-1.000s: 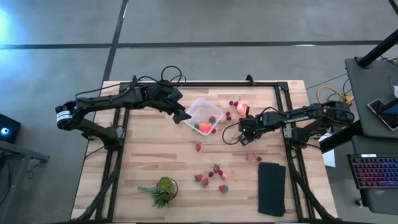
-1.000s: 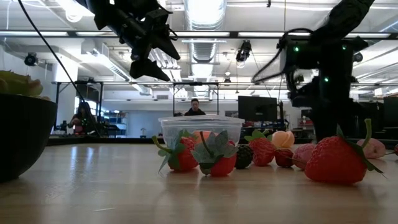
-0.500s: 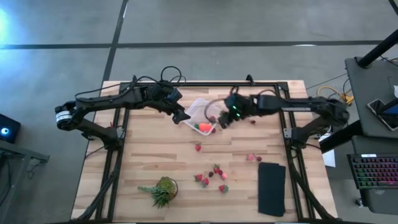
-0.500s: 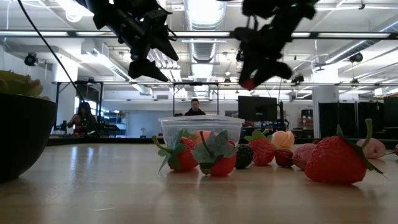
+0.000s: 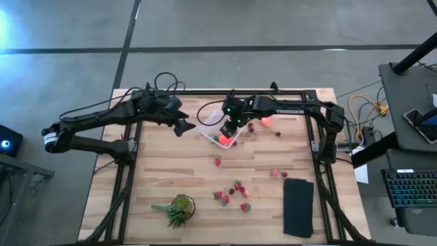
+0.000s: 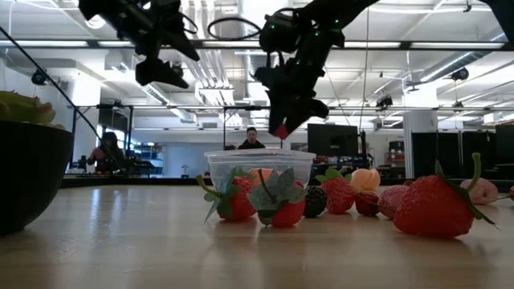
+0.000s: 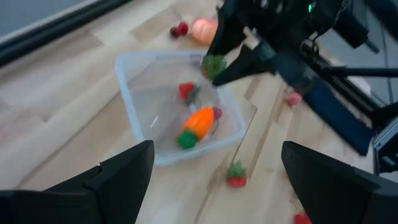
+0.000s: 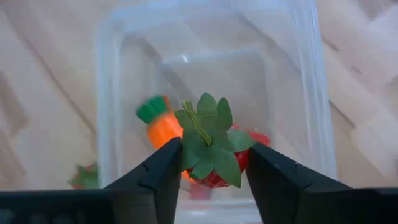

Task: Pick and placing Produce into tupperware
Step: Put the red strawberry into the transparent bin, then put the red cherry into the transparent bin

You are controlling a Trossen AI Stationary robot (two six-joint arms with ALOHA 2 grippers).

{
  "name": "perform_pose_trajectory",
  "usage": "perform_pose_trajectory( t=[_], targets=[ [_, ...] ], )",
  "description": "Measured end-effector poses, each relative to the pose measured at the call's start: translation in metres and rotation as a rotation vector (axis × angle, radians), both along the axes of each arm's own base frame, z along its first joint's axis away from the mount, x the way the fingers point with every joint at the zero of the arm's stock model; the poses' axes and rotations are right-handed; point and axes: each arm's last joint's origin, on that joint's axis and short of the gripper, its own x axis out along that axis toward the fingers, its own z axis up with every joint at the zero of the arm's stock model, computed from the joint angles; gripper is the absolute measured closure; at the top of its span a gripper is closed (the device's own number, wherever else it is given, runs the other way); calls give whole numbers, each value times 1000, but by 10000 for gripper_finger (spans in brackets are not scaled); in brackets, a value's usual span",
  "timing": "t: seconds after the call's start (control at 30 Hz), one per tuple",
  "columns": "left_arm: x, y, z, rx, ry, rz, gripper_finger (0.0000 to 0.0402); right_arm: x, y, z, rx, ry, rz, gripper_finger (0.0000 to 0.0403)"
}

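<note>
The clear tupperware stands on the table left of the middle, near the far edge. An orange carrot and a red strawberry lie in it. My right gripper hangs over the tub, shut on another strawberry. The low view shows that gripper above the tub's rim. My left gripper is open in the air, just left of the tub. The pink-orange fruit rests on the table right of the tub. My right gripper pinches the strawberry between its two fingers, one on each side of the red body just below the green top. The fingers slant steeply down from the table's right. The berry is lifted clear above the inside of the tub, green top toward the wrist.
Loose strawberries lie on the wood in front of the tub, near the front middle and to the right. A spiky plant stands at the front left. A flat black pad lies at the front right.
My right gripper has carried a strawberry up and toward the table's left, from beside the pink-orange fruit to above the tub, turning as it went. My left gripper has drawn back from the tub toward the table's left and stayed open.
</note>
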Motion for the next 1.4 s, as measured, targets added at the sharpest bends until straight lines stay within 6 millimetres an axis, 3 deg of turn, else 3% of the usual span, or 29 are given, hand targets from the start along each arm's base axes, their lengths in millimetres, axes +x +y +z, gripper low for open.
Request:
perform_pose_trajectory(
  t=[0.17, 0.37, 0.7, 0.93, 1.13, 1.27, 1.4],
  targets=[
    [-11, -4, -15, -26, 12, 18, 63, -3, 1, 0, -19, 12, -12, 183],
    [-16, -6, -30, -50, 33, 30, 63, -4, 1, 17, -51, -38, -30, 124],
    [-33, -15, -45, -55, -62, -20, 63, -32, 7, 61, -110, -97, -60, 111],
    [-45, -20, -70, -64, -63, -23, 63, -48, 29, 44, -105, 111, -21, 120],
    [-52, -27, -82, -76, -145, -24, 63, -58, 42, 45, -116, 101, -57, 128],
    [-56, -28, -90, -110, -174, -1, 63, -74, 40, 36, -127, 150, -131, 128],
    [-57, -29, -95, -142, -176, 15, 63, -104, 24, 21, -82, 236, -257, 125]
  ],
)
